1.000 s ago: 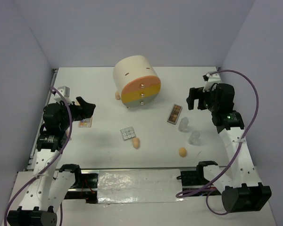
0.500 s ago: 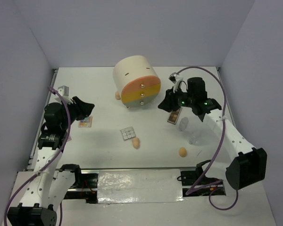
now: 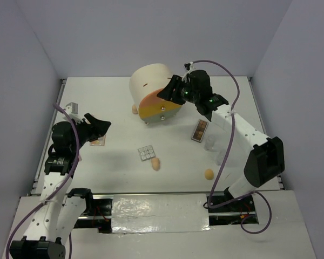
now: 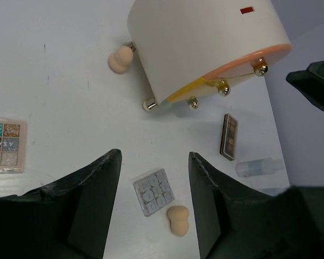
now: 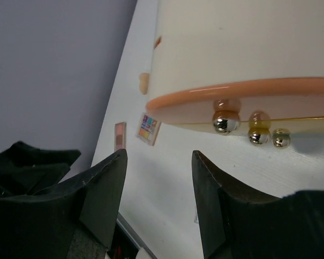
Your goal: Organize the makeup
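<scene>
We see the largest change at the cream drawer unit toward the back of the table. The right arm, which stood at the right side a second ago, has swung across the table. The right gripper now hovers just in front of the unit's orange-yellow face. In its wrist view the metal knobs sit just beyond the fingers, not between them. The jaws stand apart and carry nothing. All the drawers look closed to us.

The left gripper has barely shifted and hangs over the left side of the table, its jaws also apart and empty.

None of the makeup has moved, and all of it lies on the table outside the unit:
- The long brown palette is to the right of the unit.
- The square grey-white palette is near the middle.
- The colourful palette is just beside the left gripper.
- The two clear bottles are below the brown palette.
- The peach sponges are scattered: one beside the grey palette, one further right, and one tucked against the unit's left foot.

We judge that the right arm is lining up on a drawer knob to open storage first, so the sorting itself has not yet begun.
</scene>
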### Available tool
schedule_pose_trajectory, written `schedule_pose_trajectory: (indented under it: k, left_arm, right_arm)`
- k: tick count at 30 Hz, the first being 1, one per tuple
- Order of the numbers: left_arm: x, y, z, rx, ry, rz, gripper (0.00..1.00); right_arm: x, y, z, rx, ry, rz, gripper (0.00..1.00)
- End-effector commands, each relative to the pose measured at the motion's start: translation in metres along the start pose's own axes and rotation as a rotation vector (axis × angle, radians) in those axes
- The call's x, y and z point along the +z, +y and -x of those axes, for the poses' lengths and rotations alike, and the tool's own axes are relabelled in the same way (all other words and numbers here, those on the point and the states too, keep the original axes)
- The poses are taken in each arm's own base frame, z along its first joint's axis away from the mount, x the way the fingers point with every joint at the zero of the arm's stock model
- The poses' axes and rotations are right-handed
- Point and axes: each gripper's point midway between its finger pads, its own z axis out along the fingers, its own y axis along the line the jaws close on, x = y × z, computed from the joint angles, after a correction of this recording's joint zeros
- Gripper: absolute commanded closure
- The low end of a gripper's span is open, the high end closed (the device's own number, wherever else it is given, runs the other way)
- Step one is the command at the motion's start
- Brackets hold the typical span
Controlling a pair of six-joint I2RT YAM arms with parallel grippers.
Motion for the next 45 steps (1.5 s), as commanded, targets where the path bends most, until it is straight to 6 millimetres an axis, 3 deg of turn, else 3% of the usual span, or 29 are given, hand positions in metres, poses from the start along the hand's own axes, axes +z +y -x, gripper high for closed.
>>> schedule_pose_trajectory:
  k: [1, 8, 15, 33, 39, 43, 45]
  left_arm:
    - [-0.003, -0.012, 0.010, -0.013, -0.049, -0.047, 0.35]
    - [-0.006, -0.008, 0.004, -0.034, -0.053, -0.039, 0.34]
    - [-0.001, -0.009, 0.005, -0.032, -0.044, -0.049, 0.34]
    - [0.009, -0.005, 0.001, -0.058, -0.038, -0.057, 0.34]
    - [0.015, -0.006, 0.002, -0.063, -0.039, -0.074, 0.35]
    - [0.023, -0.012, -0.005, -0.059, -0.008, -0.098, 0.35]
    - [0.030, -0.010, -0.008, -0.059, 0.008, -0.089, 0.34]
  right_arm:
    - [0.009, -0.006, 0.012, 0.094, -0.033, -0.076, 0.42]
    - [0.013, -0.022, 0.004, 0.064, -0.022, -0.134, 0.45]
    - [0.035, -0.036, -0.004, 0.064, 0.011, -0.135, 0.46]
    - [0.048, -0.041, 0.025, -0.028, -0.069, -0.126, 0.56]
    - [0.049, -0.048, 0.021, -0.028, -0.061, -0.137, 0.68]
    - [0.038, -0.046, 0.020, -0.036, -0.067, -0.131, 0.80]
    - [0.033, -0.051, 0.008, -0.026, -0.041, -0.135, 0.81]
